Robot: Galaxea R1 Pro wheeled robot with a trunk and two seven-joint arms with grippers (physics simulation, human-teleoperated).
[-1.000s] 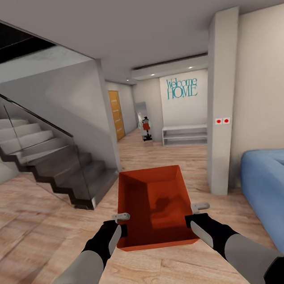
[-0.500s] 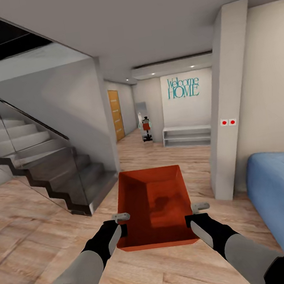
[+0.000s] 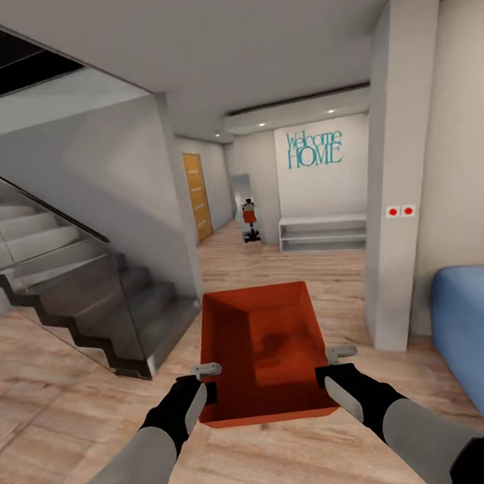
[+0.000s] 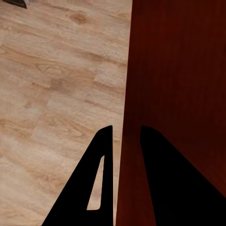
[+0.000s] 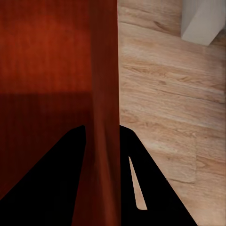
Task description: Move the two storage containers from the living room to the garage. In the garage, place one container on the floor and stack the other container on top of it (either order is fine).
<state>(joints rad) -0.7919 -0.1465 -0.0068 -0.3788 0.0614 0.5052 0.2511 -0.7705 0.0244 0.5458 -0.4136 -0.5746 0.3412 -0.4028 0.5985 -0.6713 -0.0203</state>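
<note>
One storage container (image 3: 262,355) is carried above the wood plank floor (image 3: 78,388): left gripper (image 4: 126,134) and right gripper (image 5: 101,132) each clamp a side wall between their fingers.

My head view is evenly bright and sharp, with soft light and small ceiling spots glowing above the Welcome HOME lettering (image 3: 313,147). A blurry dark shadow sits inside the storage container (image 3: 261,347). Walls lean outward toward the frame edges. In my wrist views my fingers (image 4: 101,179) read as pure black silhouettes, and the wood grain looks slightly soft.
</note>
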